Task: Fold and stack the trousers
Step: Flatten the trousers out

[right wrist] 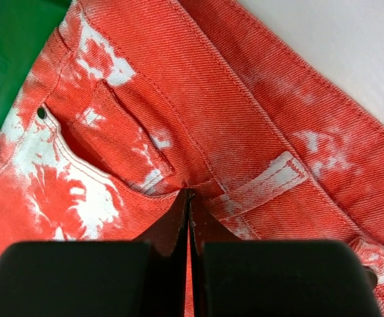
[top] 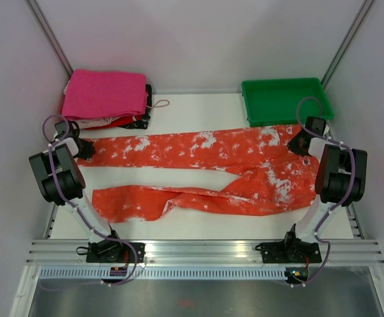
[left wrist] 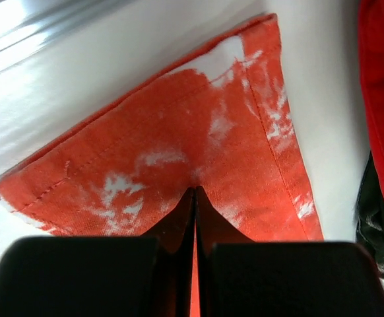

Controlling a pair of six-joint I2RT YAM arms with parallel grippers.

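Orange trousers with white blotches (top: 205, 168) lie spread across the table, waist at the right, two legs running left. My left gripper (top: 85, 149) is shut on the hem of the far leg (left wrist: 179, 145); a strip of orange cloth shows between its jaws (left wrist: 194, 193). My right gripper (top: 297, 141) is shut on the waistband by the pocket (right wrist: 132, 142), with cloth pinched at its tips (right wrist: 189, 193). The near leg (top: 139, 202) lies loose, partly folded over itself.
A stack of folded clothes with a pink piece on top (top: 106, 94) sits at the back left; its red and dark edges show in the left wrist view (left wrist: 383, 99). A green tray (top: 283, 99) stands at the back right, next to the waist.
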